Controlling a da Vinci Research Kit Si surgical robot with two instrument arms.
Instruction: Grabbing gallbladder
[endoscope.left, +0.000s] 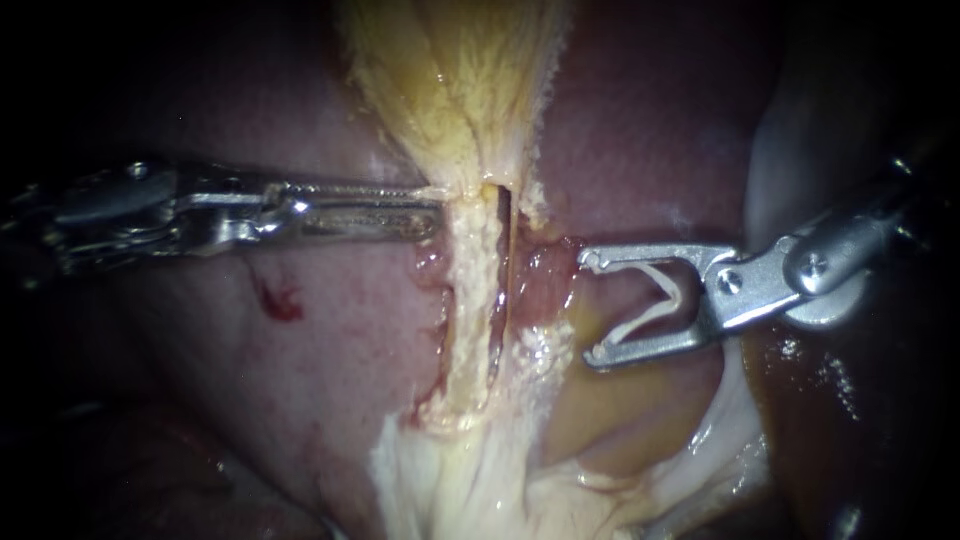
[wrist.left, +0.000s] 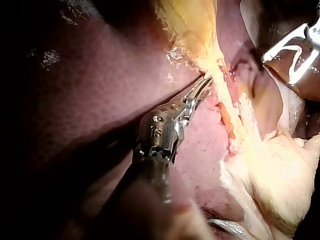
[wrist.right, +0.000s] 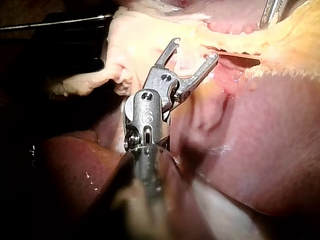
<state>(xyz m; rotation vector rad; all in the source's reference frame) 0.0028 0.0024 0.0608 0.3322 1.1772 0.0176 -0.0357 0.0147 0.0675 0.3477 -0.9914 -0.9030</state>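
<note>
Left instrument: the shaft enters level from the left and the wrist is straight, with the jaws in line with the shaft. The jaws are closed together on the gallbladder. They pinch it at the narrow waist, where the yellow, fibrous tissue tapers into a pale band.

Gallbladder: it runs top to bottom through the middle of the endoscope view, over the pink-brown liver. A thin brownish tube lies along the band's right edge. There is a small red spot on the liver below the left instrument.

Right instrument: the shaft descends from the upper right and the wrist is bent, so the jaws point level toward the band. The jaws stand wide apart, with a white V-shaped clip seated between them, one leg against each jaw. The tips are near the reddish tissue right of the band. I cannot tell whether they touch it.
</note>
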